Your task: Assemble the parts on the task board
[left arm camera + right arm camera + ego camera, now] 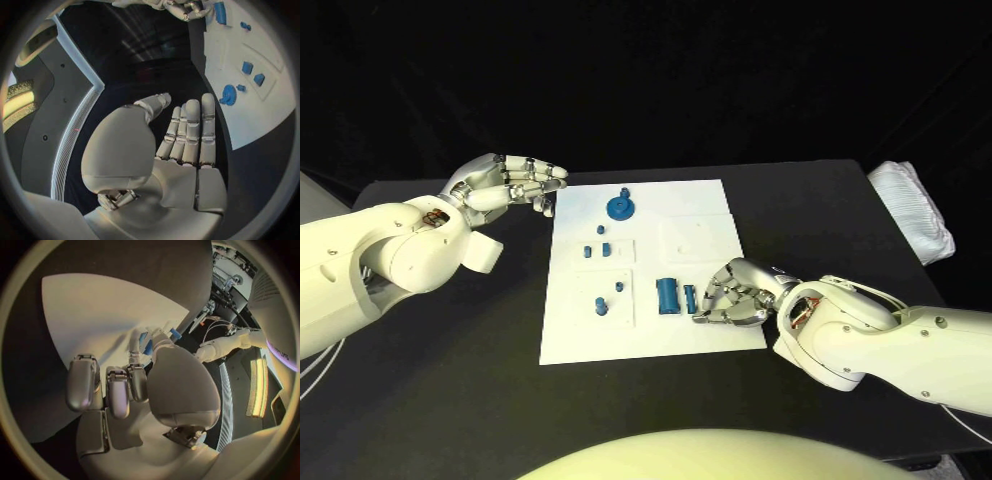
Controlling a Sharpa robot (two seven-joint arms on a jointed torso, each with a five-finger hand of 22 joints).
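The white task board (574, 335) lies in the middle of the black table. On it are a round blue part (622, 208) near its far edge, several small blue pieces (602, 305) on its left half, a thick blue cylinder (669, 295) and a slim blue piece (689, 297). My right hand (737, 293) is bent down over the board's right side, its fingertips right beside the slim piece. In the right wrist view, blue parts (148, 344) show just past its fingers (118, 390); whether they touch is hidden. My left hand (509, 183) hovers off the board's far left corner, fingers (190, 132) straight and holding nothing.
A white ribbed bundle (913, 210) lies at the table's right edge. In the left wrist view the board (269, 115) carries the round blue part (229, 95), with bare dark table (156, 65) beside it.
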